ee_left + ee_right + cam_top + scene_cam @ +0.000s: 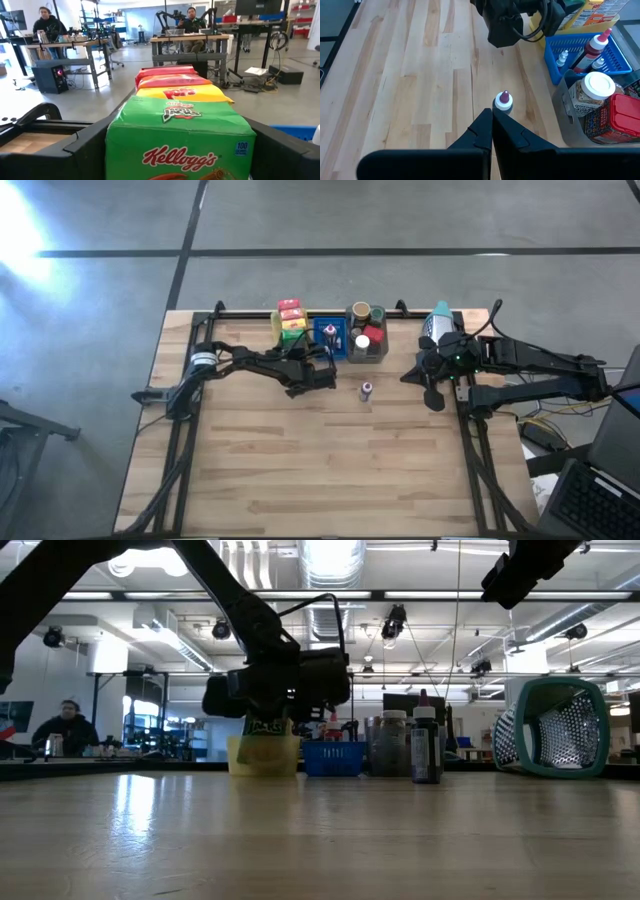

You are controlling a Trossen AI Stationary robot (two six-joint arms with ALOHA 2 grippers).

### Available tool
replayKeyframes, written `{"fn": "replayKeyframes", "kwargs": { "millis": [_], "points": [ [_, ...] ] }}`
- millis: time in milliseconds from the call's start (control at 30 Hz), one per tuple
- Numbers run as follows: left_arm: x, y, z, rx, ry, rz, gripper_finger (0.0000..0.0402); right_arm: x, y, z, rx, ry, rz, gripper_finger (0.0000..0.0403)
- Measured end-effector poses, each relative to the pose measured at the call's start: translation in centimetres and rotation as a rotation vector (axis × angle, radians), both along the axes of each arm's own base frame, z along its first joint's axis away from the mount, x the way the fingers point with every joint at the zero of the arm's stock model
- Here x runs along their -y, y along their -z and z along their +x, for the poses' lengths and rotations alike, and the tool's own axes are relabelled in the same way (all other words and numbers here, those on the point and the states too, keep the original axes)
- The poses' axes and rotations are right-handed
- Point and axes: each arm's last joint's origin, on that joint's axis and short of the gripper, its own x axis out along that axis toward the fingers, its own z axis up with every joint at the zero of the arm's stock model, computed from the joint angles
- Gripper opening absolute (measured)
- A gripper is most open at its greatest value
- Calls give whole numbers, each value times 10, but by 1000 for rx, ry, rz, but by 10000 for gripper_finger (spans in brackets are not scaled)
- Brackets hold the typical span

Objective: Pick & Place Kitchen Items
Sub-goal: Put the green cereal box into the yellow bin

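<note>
At the table's far edge the left gripper [322, 372] straddles the green snack box [180, 137], fingers spread either side, no longer pinching, so backing away seems next; right gripper [492, 122], fingers pressed together, waits near the small bottle [366, 390].

table [300, 470]: pale wood planks, smooth, faint sheen | green box [180, 137]: printed cardboard, slightly glossy | blue basket [580, 60]: plastic mesh | grey bin [565, 107]: matt plastic | small bottle [503, 101]: dark, white plastic collar | right gripper [492, 131]: matt black plastic | floor [400, 220]: smooth grey concrete
</note>
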Motion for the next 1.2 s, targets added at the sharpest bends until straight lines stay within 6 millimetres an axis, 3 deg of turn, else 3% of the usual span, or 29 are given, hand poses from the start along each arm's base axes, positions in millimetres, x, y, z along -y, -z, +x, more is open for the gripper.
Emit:
{"fn": "replayKeyframes", "kwargs": {
  "millis": [367, 1200],
  "points": [
    [4, -1, 3, -6, 7, 13, 398, 0, 0, 0, 0, 0, 0, 8],
    [-6, -4, 4, 80, 2, -44, 400, 0, 0, 0, 1, 0, 0, 8]
  ]
}}
